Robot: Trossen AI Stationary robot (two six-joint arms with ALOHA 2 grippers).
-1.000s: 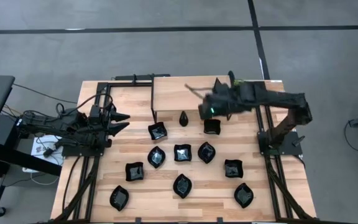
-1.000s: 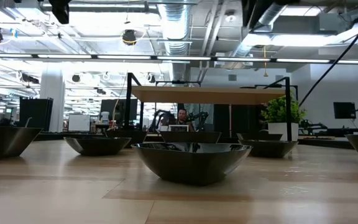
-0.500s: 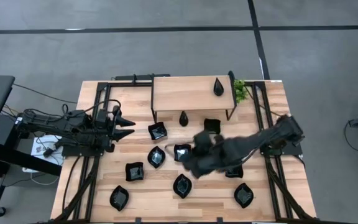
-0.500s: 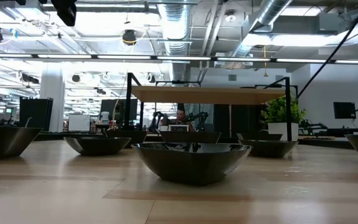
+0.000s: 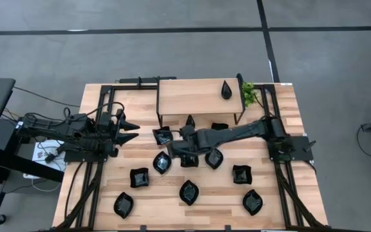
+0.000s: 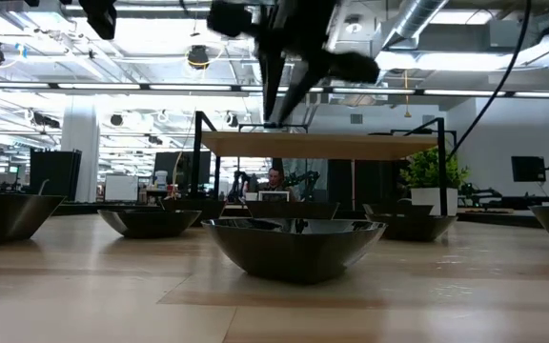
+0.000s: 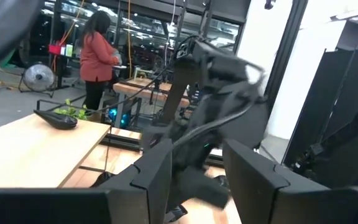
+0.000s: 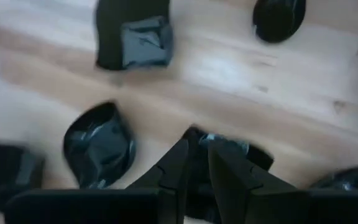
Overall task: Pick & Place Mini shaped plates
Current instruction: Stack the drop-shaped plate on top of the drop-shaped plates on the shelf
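Observation:
Several glossy black mini shaped plates lie on the wooden table, among them a square one [image 5: 163, 136], a leaf one [image 5: 161, 162] and a teardrop [image 5: 190, 121]. Another teardrop [image 5: 227, 89] rests on the small raised shelf [image 5: 195, 96]. My right gripper [image 5: 172, 149] hangs over the middle plates, pointing steeply down. Its fingers [image 8: 180, 163] stand a narrow gap apart with nothing between them, above a dark plate [image 8: 248, 155]. It shows high above the table [image 6: 289, 43] in the low view. My left gripper [image 5: 131, 131] waits open at the table's left.
A small green plant [image 5: 248, 95] stands at the shelf's right end. Black frame rails [image 5: 102, 129] run along both table sides. More plates [image 5: 189, 192] fill the near half. A person [image 7: 98, 59] stands in the room beyond.
My right gripper has swung from the shelf at the far edge toward the near side and then left, sinking over the middle plates. The teardrop it left stays on the shelf.

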